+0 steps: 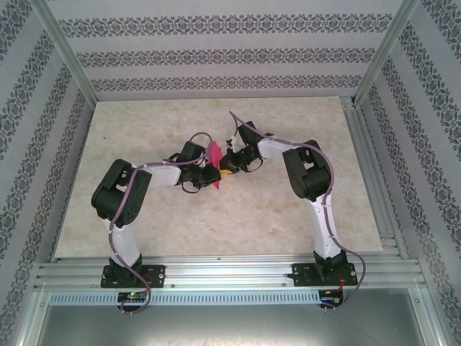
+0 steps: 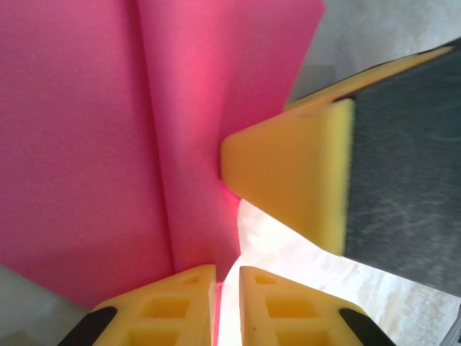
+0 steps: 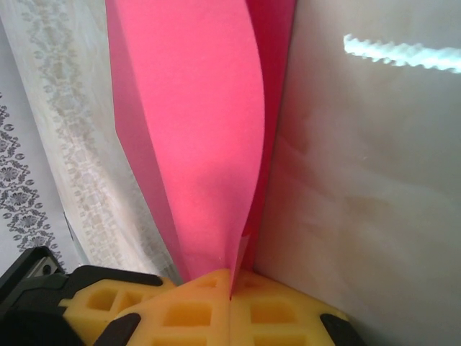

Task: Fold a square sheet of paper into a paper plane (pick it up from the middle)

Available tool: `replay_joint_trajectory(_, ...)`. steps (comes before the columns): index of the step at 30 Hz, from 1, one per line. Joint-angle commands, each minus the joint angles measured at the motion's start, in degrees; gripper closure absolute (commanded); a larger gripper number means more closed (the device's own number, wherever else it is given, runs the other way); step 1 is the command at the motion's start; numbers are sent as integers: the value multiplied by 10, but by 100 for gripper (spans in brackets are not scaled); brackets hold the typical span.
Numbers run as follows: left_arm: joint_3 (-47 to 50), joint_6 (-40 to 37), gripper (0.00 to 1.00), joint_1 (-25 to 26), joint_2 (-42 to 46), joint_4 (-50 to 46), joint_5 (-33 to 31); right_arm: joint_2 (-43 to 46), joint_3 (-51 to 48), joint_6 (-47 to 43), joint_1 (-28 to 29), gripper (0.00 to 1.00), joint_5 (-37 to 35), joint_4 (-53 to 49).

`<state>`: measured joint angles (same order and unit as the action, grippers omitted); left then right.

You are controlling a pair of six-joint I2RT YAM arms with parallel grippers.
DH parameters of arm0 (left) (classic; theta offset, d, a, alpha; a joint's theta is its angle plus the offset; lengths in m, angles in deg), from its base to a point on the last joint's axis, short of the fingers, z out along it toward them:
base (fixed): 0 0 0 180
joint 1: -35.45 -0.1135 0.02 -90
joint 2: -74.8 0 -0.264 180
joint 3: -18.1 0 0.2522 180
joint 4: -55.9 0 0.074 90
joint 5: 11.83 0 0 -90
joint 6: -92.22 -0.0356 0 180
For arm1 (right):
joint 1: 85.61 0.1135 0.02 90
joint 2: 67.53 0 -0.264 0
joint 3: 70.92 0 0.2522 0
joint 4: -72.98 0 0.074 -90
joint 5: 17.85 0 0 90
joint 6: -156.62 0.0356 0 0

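Only the right hand [image 3: 230, 292] pinches the sheet of paper [image 2: 86, 144] tight; the left hand is part open at its edge.

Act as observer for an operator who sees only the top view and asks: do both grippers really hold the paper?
Observer: The right gripper does; its wrist view shows the jaws shut on the paper, which rises straight out of them.
Operator: And the left?
Observer: The left gripper does not; a pink edge runs beside the gap between its part-open fingertips.
Operator: Is the paper flat?
Observer: No; the left wrist view shows a straight crease running down it.
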<state>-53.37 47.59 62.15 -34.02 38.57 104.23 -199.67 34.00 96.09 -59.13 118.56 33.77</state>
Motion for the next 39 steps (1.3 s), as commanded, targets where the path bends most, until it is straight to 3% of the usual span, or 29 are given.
replay_joint_trajectory(1,-3,5,83,4,-16,14,-17,-13,10,-15,-1,95,-11,-15)
replay_joint_trajectory(10,6,16,78,2,2,41,13,-13,19,-21,0,95,-14,-26)
replay_joint_trajectory(17,-6,24,72,-28,65,35,-19,-11,20,-28,0,95,-23,-37)
replay_joint_trajectory(29,-50,51,75,-39,-19,90,24,-8,18,-25,0,95,-24,-36)
replay_joint_trajectory(39,-53,47,77,-40,-66,67,7,-6,16,-23,1,95,-25,-35)
